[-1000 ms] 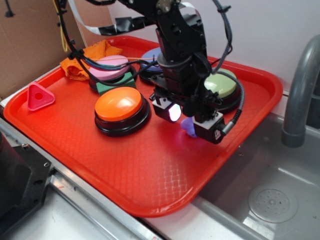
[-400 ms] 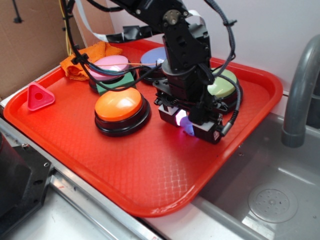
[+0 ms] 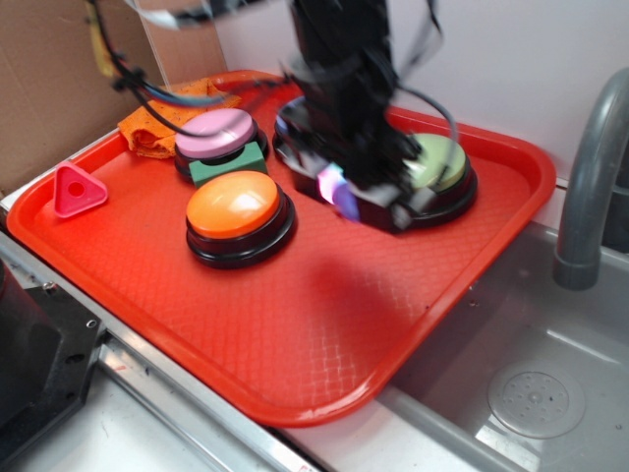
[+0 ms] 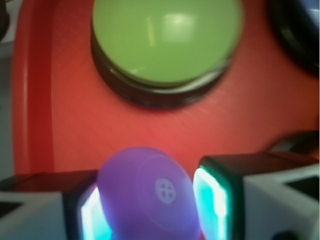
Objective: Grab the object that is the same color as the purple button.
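Clamped between two lit pads point(image 4: 207, 197) of the gripper point(image 4: 150, 205): the small purple toy point(image 4: 147, 197), rounded cap toward the wrist camera, a small round cross-marked stud on its surface. Jaws narrowed onto it from both sides, pads glowing cyan against it. Seen from the exterior view as a blurred violet glow point(image 3: 344, 200) at the gripper point(image 3: 339, 192), above the red tray point(image 3: 295, 334); impossible to tell from that blur whether any part touches the tray floor.

Straight ahead of the jaws, a green button point(image 4: 165, 40) on a black base, close by point(image 3: 437, 167). Behind the arm, mostly hidden, the purple button point(image 3: 290, 123), only a sliver of blue-violet dome and black rim showing. Farther left, an orange button point(image 3: 234, 205), a pink-lilac button point(image 3: 216, 133) with a green block point(image 3: 228, 165) against it, an orange cloth point(image 3: 162, 123) behind, and a pink triangle point(image 3: 79, 190) near the tray's left rim. Right of the tray, a grey sink point(image 3: 531, 374) and faucet point(image 3: 590, 167).

No legible writing or brand marks anywhere.
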Controlling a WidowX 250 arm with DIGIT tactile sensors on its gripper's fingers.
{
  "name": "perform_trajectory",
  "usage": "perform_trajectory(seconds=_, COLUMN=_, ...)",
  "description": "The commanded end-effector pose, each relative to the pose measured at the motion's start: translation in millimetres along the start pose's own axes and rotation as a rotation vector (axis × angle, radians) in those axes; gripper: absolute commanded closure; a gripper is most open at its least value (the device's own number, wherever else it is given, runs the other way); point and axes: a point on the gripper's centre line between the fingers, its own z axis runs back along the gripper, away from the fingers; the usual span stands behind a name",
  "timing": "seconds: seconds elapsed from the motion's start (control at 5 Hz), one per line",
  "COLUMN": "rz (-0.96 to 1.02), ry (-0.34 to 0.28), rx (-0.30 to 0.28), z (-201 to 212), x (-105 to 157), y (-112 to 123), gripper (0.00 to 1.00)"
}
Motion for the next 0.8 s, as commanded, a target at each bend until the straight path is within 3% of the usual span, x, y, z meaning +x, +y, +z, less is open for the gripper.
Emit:
perform_trajectory(seconds=0.0, rz=0.104, ry=-0.106, rx=0.038, z=70.9, x=-23.7, y=55.0, gripper=1.0)
perform_trajectory(seconds=0.4, rz=0.202, ry=-0.066, rx=0.041, z=81.9, x=-48.2, y=106.9, gripper=1.0)
perform_trajectory(seconds=0.6, rz=0.289, ry=-0.088, rx=0.044, z=80.6, x=-54.3, y=118.9, gripper=1.0)
